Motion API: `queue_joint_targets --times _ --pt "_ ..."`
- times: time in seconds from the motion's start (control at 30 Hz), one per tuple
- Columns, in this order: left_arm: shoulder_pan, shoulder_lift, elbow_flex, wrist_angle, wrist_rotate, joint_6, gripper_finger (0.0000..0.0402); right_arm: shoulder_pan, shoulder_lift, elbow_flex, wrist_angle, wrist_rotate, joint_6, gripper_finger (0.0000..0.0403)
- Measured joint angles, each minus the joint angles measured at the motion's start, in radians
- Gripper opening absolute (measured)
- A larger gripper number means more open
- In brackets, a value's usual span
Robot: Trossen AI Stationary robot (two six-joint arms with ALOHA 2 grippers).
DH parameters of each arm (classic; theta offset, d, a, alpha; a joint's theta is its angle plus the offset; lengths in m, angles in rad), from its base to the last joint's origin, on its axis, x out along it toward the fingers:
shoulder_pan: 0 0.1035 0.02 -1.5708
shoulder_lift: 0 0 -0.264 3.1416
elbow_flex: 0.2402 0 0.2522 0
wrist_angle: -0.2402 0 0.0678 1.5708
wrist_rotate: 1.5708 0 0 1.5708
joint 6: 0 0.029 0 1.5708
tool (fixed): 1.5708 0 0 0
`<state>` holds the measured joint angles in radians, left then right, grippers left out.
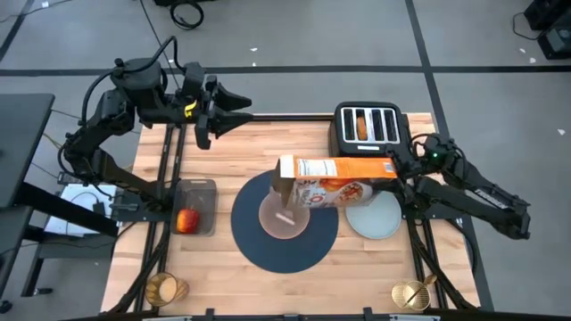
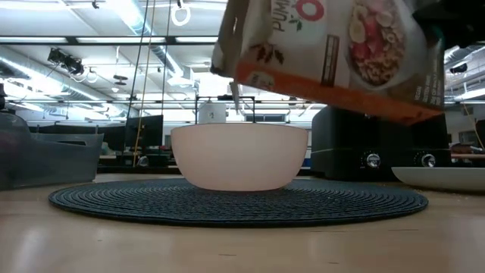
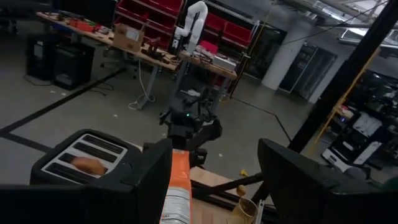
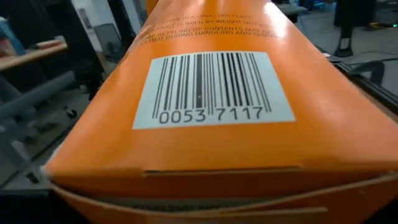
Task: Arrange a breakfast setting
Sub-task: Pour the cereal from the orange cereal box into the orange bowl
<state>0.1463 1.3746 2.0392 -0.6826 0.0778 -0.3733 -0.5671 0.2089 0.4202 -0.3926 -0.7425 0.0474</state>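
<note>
We see the right gripper (image 1: pixel 399 169) clamped on the cereal box (image 1: pixel 335 169), its long axis level, open end over the bowl (image 1: pixel 284 218) on the placemat (image 1: pixel 312 250) mid-table. The left gripper (image 1: pixel 234 107) waits open at the far edge.

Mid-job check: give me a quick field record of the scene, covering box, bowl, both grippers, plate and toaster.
cereal box: tipped on its side above the bowl, open end over it
bowl: on the navy placemat
right gripper: shut on the cereal box base
left gripper: open, raised at the table's far edge
plate: bare, right of placemat
toaster: bagel in one slot
</note>
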Motion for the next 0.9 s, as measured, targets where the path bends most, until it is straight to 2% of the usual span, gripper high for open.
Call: queue_joint_targets --times 0.2,0.33,0.5,0.67,0.9 --pt "0.000 0.000 0.000 0.000 -0.004 0.023 0.0242 0.021 0.004 0.010 -0.053 0.004 -0.002 0.0291" --pt "0.000 0.001 0.000 -0.005 -0.005 0.024 0.0242 0.058 0.026 0.012 -0.052 0.046 0.000 0.0291" --pt "0.000 0.001 0.001 -0.049 -0.005 0.026 0.0242 0.111 0.090 0.073 -0.073 0.111 -0.014 0.0291" --pt "0.000 0.002 0.001 -0.078 -0.006 0.045 0.0242 0.159 0.162 0.108 -0.110 0.128 -0.024 0.0291" --pt "0.000 0.002 0.001 -0.154 -0.006 0.056 0.0242 0.212 0.237 0.172 -0.159 0.228 -0.048 0.0291"
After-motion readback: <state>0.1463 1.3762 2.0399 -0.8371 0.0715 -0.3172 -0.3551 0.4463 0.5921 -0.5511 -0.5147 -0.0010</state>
